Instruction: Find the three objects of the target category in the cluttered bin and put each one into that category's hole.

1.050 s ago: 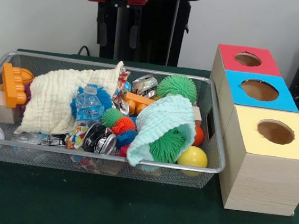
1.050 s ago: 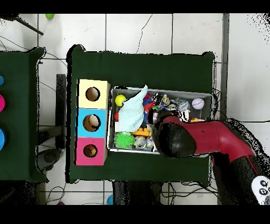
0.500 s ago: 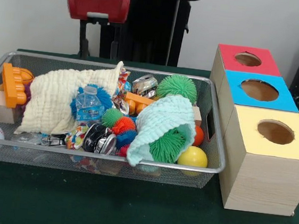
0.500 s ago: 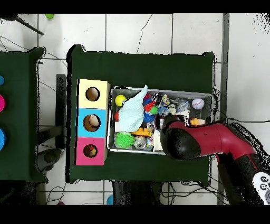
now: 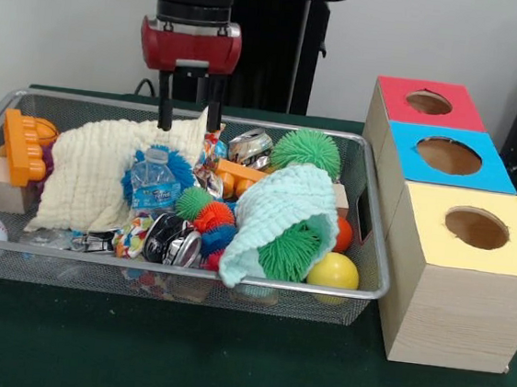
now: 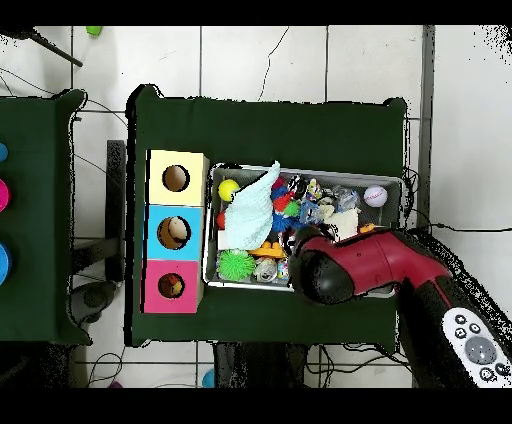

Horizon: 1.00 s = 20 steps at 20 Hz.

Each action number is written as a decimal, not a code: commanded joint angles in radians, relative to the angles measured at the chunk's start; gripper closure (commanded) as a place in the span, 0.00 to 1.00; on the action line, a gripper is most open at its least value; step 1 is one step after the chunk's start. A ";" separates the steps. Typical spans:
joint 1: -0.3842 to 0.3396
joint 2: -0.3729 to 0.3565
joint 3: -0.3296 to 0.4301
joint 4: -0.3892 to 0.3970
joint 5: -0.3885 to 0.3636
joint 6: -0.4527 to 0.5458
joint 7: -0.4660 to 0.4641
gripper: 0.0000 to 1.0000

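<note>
Gripper [image 5: 189,123] hangs with its two fingers spread apart above the top edge of the cream cloth [image 5: 94,176] in the wire basket [image 5: 373,261], beside the water bottle [image 5: 153,181].

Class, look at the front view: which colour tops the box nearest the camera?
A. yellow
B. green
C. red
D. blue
A: the yellow-topped box stands at the front of the row, with the blue-topped box behind it and the red-topped box farthest back.
</note>
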 commanded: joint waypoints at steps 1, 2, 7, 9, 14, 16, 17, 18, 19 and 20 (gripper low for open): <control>-0.027 0.101 -0.035 -0.044 -0.115 -0.030 -0.139 0.00; -0.040 0.110 -0.026 -0.047 -0.116 -0.026 -0.157 0.00; -0.108 0.140 0.018 -0.055 -0.136 0.001 -0.268 0.00; -0.127 0.148 0.031 -0.062 -0.141 0.013 -0.300 0.00; -0.143 0.164 0.040 -0.078 -0.170 0.036 -0.331 0.00; -0.132 0.175 0.031 -0.086 -0.195 0.028 -0.311 0.00; -0.126 0.182 0.023 -0.090 -0.211 0.020 -0.297 0.00; -0.118 0.190 0.015 -0.096 -0.225 0.013 -0.278 0.00; -0.109 0.198 0.009 -0.102 -0.241 0.007 -0.265 0.00; -0.098 0.205 0.000 -0.109 -0.256 0.001 -0.246 0.00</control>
